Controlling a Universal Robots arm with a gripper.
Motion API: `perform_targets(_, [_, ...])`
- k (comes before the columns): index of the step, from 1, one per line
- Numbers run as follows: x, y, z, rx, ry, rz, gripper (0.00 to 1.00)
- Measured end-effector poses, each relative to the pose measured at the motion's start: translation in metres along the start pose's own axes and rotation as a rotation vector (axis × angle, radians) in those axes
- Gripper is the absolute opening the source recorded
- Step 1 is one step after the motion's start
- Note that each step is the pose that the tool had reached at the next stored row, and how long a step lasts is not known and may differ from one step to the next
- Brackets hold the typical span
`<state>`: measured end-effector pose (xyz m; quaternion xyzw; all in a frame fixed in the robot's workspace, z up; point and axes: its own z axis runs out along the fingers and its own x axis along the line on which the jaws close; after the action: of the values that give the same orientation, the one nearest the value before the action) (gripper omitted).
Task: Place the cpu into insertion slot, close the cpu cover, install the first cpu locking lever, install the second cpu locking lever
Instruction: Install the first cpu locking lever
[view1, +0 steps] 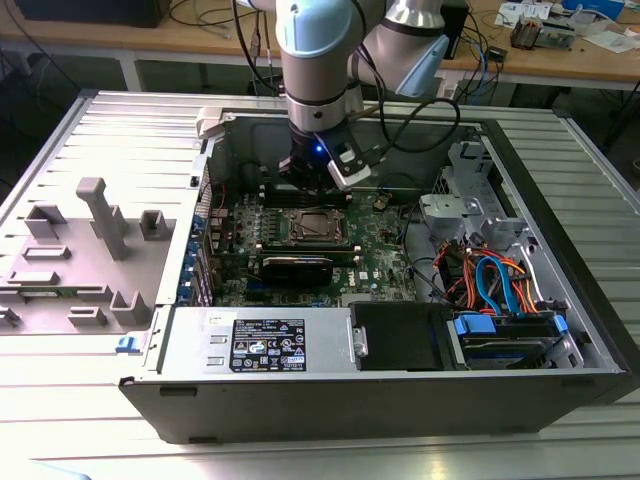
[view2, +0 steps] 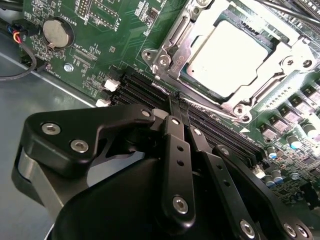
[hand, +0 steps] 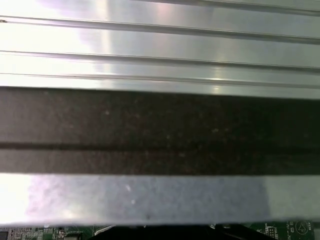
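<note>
Gripper: I see the gripper (view2: 176, 102) with its two black fingers (view2: 178, 150) pressed together. There's nothing between them that I can make out. The tips sit low over the black memory slots (view2: 145, 92), just beside the socket corner.
Arm: in the exterior view it reaches down from the far side into the open PC case (view1: 400, 395), and the gripper is just past the far edge of the socket.
CPU: the cpu (view2: 235, 52) is already sitting in the insertion slot (view1: 291, 228), dull silver top facing up, roughly mid-board on the green motherboard (view2: 105, 30).
Cover: the cpu cover (view2: 176, 40) looks folded down flat, with its frame around the chip and the chip showing through the window.
Lever: a thin bright locking lever (view2: 165, 90) runs along the cover edge closest to the gripper. Honestly I can't tell if it's hooked down.
Board bits: a coin cell battery (view2: 56, 31) sits well away from the socket, near the board's edge.
Case: a power supply (view1: 265, 345) with a label lies along the near wall. Blue and orange cables (view1: 495, 285) are bundled at the exterior view's right.
Desk: the ribbed metal desk (view1: 90, 400) carries the case. A grey fixture block (view1: 95, 250) sits on the exterior view's left, apart from the arm.
First wrist view: ribbed metal and the case's dark wall (hand: 160, 130), plus a sliver of green board.
</note>
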<state>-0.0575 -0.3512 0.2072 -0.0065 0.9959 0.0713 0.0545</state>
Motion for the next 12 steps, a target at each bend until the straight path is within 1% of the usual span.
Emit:
perform_targets(4, [0.0002,-0.0002,0.0013,0.0067,-0.0037,0.027,0.11])
perform_targets(12, [0.0007,-0.0003,0.0019,0.0092,-0.0055,0.039,0.11])
